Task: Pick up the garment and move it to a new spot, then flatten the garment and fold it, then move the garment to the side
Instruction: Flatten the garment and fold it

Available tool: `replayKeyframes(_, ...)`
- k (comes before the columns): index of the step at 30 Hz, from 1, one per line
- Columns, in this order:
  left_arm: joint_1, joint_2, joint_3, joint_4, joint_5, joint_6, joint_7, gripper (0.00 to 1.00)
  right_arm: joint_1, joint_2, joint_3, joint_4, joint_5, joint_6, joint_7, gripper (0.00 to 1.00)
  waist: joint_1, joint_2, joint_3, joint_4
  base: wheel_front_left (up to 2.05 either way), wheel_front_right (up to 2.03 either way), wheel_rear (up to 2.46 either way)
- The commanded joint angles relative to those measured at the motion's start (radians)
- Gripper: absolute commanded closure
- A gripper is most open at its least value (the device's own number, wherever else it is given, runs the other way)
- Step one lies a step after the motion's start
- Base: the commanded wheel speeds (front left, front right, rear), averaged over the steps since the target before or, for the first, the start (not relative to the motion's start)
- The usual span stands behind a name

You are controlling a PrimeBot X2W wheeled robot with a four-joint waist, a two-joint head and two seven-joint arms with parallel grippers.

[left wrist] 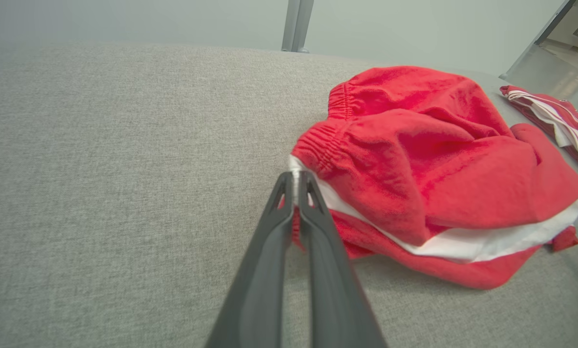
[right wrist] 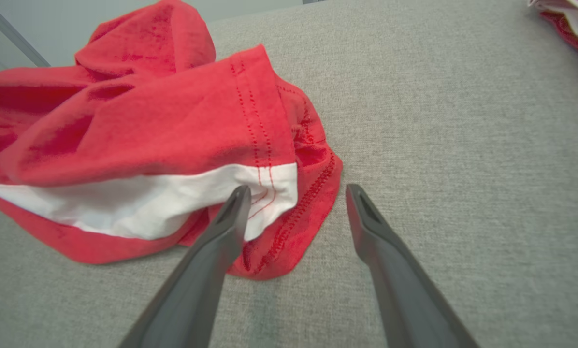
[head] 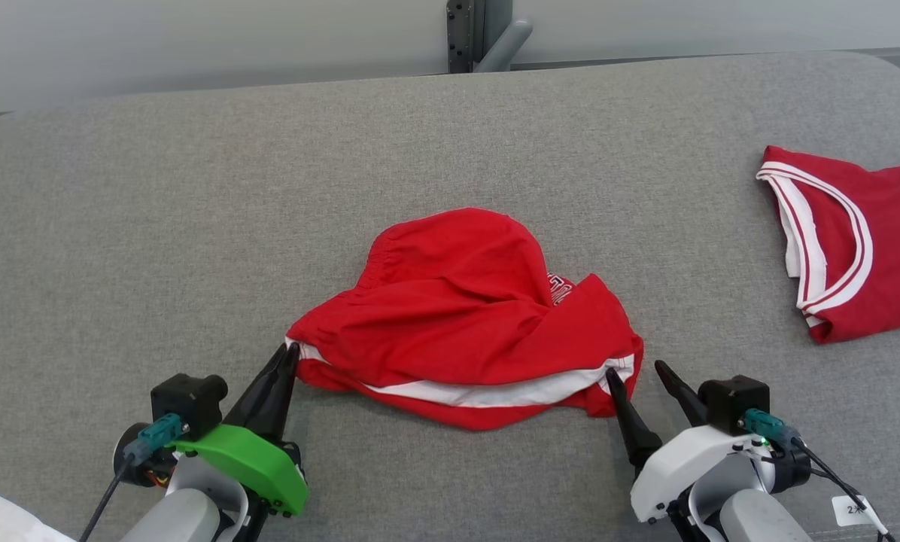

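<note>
Garments counted: two, both lying on the grey surface (head: 194,226). Red shorts (head: 457,316) with a white stripe are seen crumpled at centre, just ahead of both hands. A red jersey (head: 871,248) with white trim is laid well apart at the right edge.

Hands counted: two. The left hand (head: 290,352) is clenched on the shorts' left corner; in the left wrist view white stripe fabric is pinched between the fingertips (left wrist: 296,179). The right hand (head: 634,370) is held released, fingers spread at the shorts' right hem. One finger (right wrist: 236,208) is seen over the white stripe; the other is set on bare surface beside the hem.
</note>
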Motion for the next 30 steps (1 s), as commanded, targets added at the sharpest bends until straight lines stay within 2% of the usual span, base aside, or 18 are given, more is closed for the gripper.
replayKeyframes(1,0.016,0.001,0.009,0.004,0.005,0.0,-0.004,1.0,-0.023,-0.002,0.012,0.021,0.011,-0.001,-0.011,0.0,0.0,0.0024,0.005,0.0,0.0,0.0,0.0)
replayKeyframes(9,0.018,-0.004,0.028,0.01,0.016,-0.009,-0.005,1.0,-0.082,-0.009,0.085,0.1,0.042,-0.001,-0.041,0.0,0.0,0.0024,0.013,-0.002,0.0,0.0,0.0)
replayKeyframes(10,0.019,-0.005,0.03,0.01,0.018,-0.01,-0.005,1.0,-0.089,-0.01,0.096,0.108,0.049,-0.001,-0.045,0.04,0.0,0.0024,0.013,-0.002,0.0,0.0,0.0)
replayKeyframes(13,0.022,-0.006,0.038,0.012,0.022,-0.011,-0.006,1.0,-0.105,-0.015,0.127,0.125,0.067,-0.001,-0.057,0.25,0.0,0.0024,0.014,-0.005,0.0,0.0,0.0)
replayKeyframes(14,0.024,-0.006,0.04,0.012,0.023,-0.012,-0.006,1.0,-0.11,-0.017,0.136,0.129,0.07,-0.001,-0.063,0.35,0.0,0.0024,0.015,-0.006,0.0,0.0,0.0)
replayKeyframes(15,0.024,-0.006,0.042,0.012,0.024,-0.013,-0.005,1.0,-0.114,-0.019,0.143,0.132,0.072,-0.001,-0.066,0.5,0.0,0.0024,0.015,-0.006,0.0,0.0,0.0)
replayKeyframes(17,0.025,-0.006,0.046,0.013,0.026,-0.014,-0.006,1.0,-0.118,-0.02,0.158,0.132,0.079,-0.001,-0.075,0.61,0.0,0.0024,0.014,-0.006,0.0,0.0,0.0)
replayKeyframes(21,0.029,-0.007,0.053,0.015,0.03,-0.014,-0.006,1.0,-0.109,-0.023,0.175,0.116,0.092,-0.001,-0.088,0.75,0.0,0.0024,0.012,-0.008,0.0,0.0,0.0)
replayKeyframes(25,0.036,-0.01,0.061,0.015,0.032,-0.014,-0.006,1.0,-0.099,-0.03,0.182,0.097,0.103,-0.001,-0.097,1.0,0.0,0.0024,0.007,-0.012,0.0,0.0,0.0)
replayKeyframes(30,0.049,-0.022,0.102,-0.008,0.027,-0.015,-0.005,1.0,-0.074,-0.042,0.166,0.027,0.112,-0.001,-0.109,1.0,0.0,0.0024,-0.002,-0.015,0.0,0.0,0.0)
